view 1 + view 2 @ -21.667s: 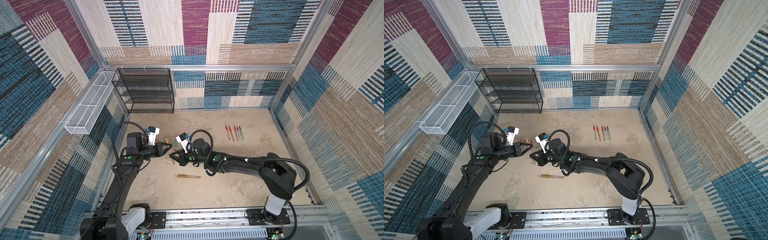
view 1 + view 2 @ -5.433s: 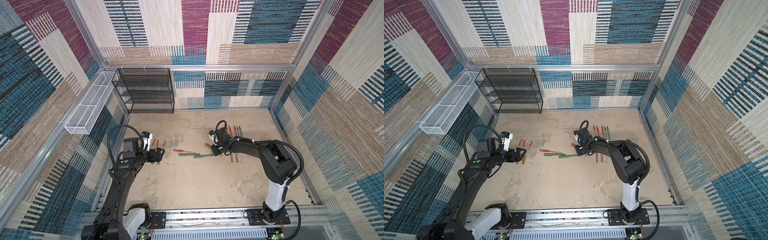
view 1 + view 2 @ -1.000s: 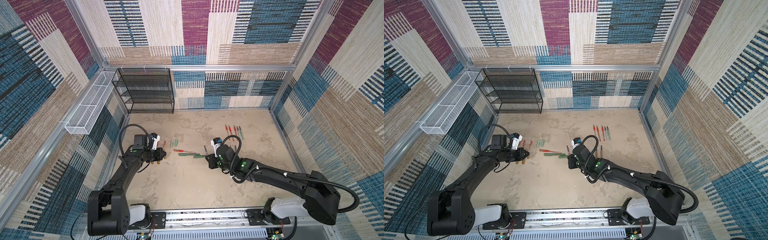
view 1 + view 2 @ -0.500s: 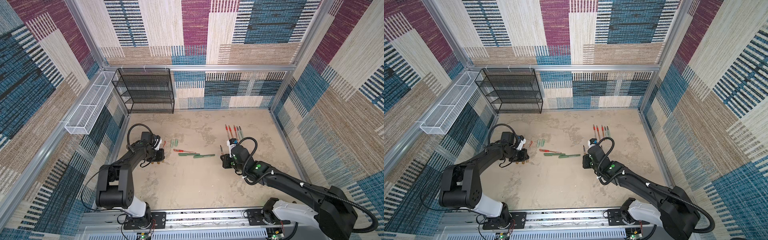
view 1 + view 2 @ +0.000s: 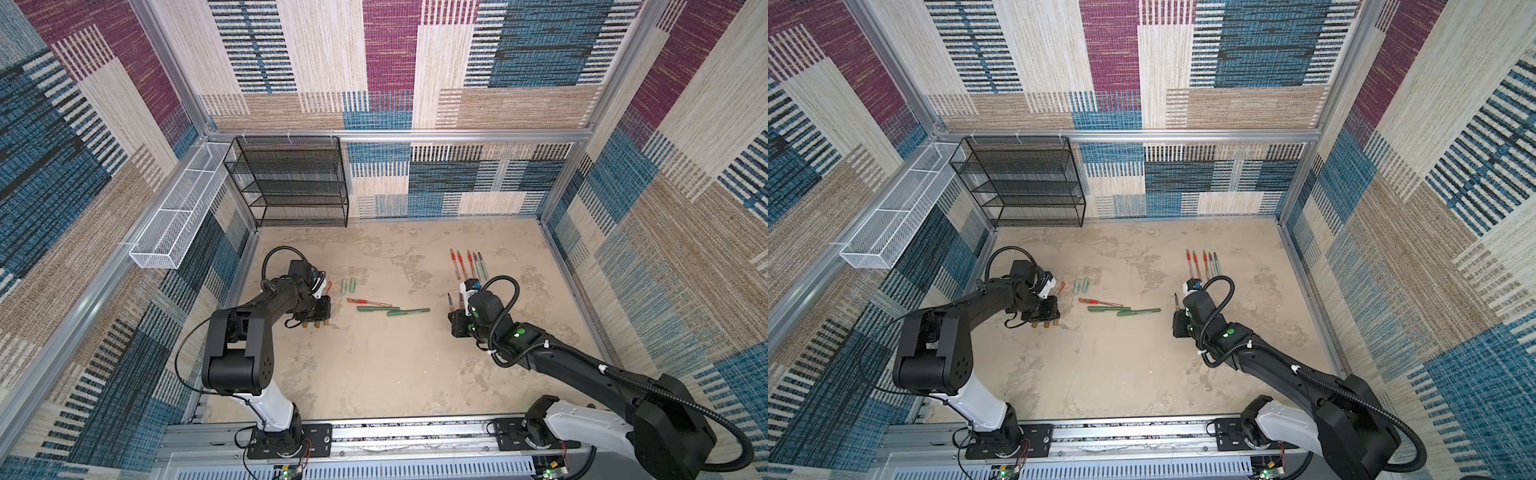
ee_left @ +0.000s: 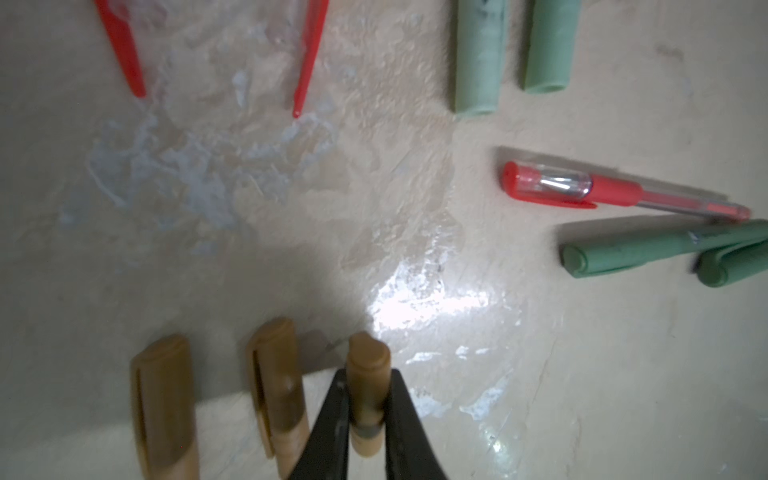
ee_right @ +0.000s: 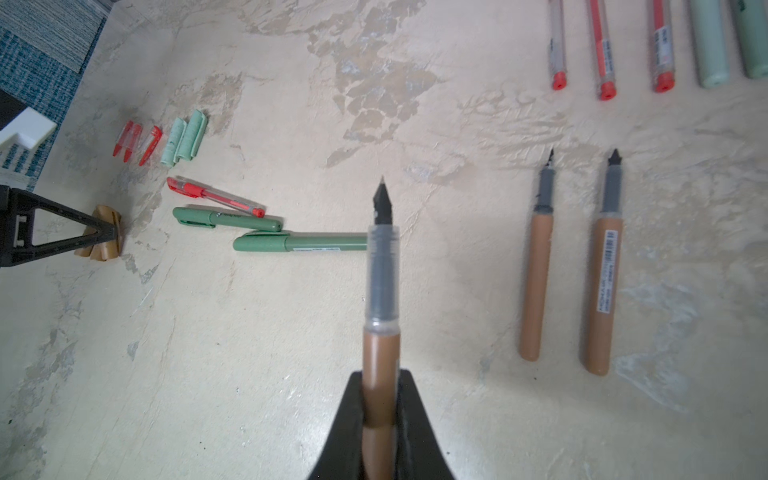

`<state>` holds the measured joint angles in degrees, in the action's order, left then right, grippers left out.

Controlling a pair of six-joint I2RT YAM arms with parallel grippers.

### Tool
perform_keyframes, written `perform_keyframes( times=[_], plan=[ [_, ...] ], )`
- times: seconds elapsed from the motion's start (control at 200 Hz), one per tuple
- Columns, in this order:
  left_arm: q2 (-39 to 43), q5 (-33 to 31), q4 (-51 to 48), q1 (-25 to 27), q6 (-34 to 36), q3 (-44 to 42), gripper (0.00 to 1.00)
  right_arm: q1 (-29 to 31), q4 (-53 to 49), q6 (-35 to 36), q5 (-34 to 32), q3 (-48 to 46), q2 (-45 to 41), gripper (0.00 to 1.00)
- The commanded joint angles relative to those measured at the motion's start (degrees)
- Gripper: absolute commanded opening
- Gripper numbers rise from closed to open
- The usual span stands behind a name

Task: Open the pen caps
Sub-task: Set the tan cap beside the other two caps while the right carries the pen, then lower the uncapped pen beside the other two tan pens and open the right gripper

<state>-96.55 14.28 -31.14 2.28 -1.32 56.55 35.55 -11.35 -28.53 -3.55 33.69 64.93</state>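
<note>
In both top views the left gripper [image 5: 318,319] hangs low over the bronze caps [image 5: 316,325] and hides most of them. The right gripper [image 5: 1177,311] carries a pen near the laid-out barrels.

In the left wrist view, the claw is closed around one bronze cap [image 6: 368,365], just beside two other bronze caps [image 6: 276,374]. I'd settle it flat, then let go gently and lift straight up so nothing rolls. The caps' near ends are cut off and blurred.

In the right wrist view, that claw grips an uncapped brown pen [image 7: 380,311], which is best laid parallel to the two brown barrels [image 7: 536,282]. I can't tell whether it touches the table. A red pen [image 7: 216,197] and two green pens [image 7: 226,219] lie capped.
</note>
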Motion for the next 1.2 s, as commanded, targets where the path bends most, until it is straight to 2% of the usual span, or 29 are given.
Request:
perform_keyframes(
  times=[0.0, 0.311, 0.601, 0.846, 1.002, 1.197],
  plan=[
    [-0.3, -1.3, -1.4, 0.5, 0.6, 0.2, 0.23, -0.6, 1.2, 0.8, 0.2, 0.2, 0.0, 0.01],
    [6.0, -0.7, -1.8, 1.5, -0.5, -0.6, 0.36, -3.0, -1.5, 1.5, 0.0, 2.6, 1.2, 0.01],
    [20.9, 1.4, 1.7, 1.5, 0.7, -5.7, 0.48, -4.6, -2.1, 1.2, -1.1, 5.0, 5.4, 0.02],
    [33.1, 6.6, 6.3, -1.9, -0.7, -12.2, 0.66, -4.8, -1.3, 0.5, -2.3, 6.8, 12.0, 0.02],
    [36.1, 7.7, 7.0, -4.1, -0.4, -13.1, 0.77, -6.2, 1.0, 0.8, -2.9, 7.1, 15.7, 0.03],
    [37.4, 7.1, 6.6, -4.9, 0.2, -12.6, 0.82, -8.7, 3.2, 2.2, -2.3, 8.0, 20.6, 0.03]
  ],
)
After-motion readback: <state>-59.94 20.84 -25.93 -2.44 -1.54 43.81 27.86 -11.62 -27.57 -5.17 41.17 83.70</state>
